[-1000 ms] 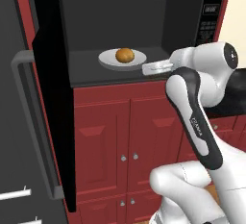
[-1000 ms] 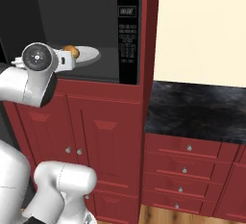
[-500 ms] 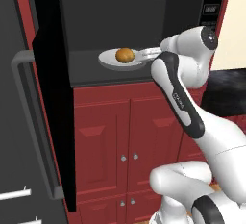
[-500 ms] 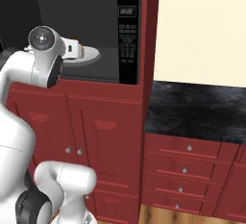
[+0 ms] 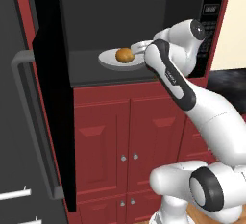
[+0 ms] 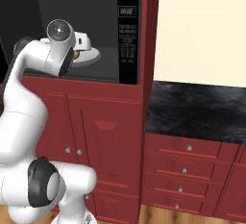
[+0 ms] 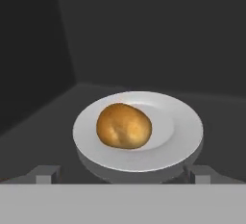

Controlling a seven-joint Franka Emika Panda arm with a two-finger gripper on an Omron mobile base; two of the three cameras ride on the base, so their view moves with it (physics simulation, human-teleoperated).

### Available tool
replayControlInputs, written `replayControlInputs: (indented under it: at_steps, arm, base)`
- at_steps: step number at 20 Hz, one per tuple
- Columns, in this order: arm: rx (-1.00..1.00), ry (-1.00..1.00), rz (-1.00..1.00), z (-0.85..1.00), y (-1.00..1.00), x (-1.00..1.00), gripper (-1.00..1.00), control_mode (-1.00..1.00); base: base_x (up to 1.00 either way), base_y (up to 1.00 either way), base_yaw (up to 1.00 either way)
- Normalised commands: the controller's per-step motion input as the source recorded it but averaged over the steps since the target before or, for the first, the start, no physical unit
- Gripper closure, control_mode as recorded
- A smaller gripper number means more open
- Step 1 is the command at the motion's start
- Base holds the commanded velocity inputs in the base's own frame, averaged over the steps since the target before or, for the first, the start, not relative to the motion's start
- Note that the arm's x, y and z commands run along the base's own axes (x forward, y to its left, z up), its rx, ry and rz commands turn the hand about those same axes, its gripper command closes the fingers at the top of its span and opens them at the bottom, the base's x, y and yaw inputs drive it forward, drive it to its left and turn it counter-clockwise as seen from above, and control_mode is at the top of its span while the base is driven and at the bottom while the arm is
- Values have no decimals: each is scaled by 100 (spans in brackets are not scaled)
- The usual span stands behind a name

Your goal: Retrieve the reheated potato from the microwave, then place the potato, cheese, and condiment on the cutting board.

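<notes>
The golden-brown potato point(image 7: 124, 125) lies on a white plate point(image 7: 185, 130) inside the open microwave point(image 5: 144, 11). In the left base view the potato point(image 5: 124, 55) rests on the plate point(image 5: 108, 62) at mid-floor of the oven, and my gripper point(image 5: 138, 49) reaches in from the right, just short of it. In the hand view my gripper point(image 7: 124, 172) is open, its fingertips point(image 7: 45, 172) standing wide at the plate's near rim with nothing between them. From the right, my arm covers the potato; the plate point(image 6: 93, 55) peeks out. The cheese, condiment and cutting board are out of view.
The black microwave door point(image 5: 50, 98) hangs open to the left with its long grey handle point(image 5: 26, 117). The button panel point(image 6: 127, 38) is right of the cavity. Red cabinet doors point(image 5: 125, 136) sit below. A black counter point(image 6: 197, 110) over red drawers lies to the right.
My arm has swung up and pushed the hand into the microwave, bringing the open gripper from beside the plate's right edge close to the potato. The potato and plate have stayed put.
</notes>
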Motion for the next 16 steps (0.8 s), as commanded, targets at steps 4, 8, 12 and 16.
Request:
replayControlInputs:
  at_steps: [4, 8, 12, 16]
  arm:
    - [-6, 3, 5, -11, 15, 53, -100, -100]
    - [-7, 6, 8, -10, 16, 44, -100, -100]
    - [-4, 9, 12, -5, 12, 42, -100, -100]
    - [-9, 10, 9, -12, 11, 37, -100, -100]
  base:
    - [0, 0, 0]
    - [0, 0, 0]
    - [0, 0, 0]
    - [0, 0, 0]
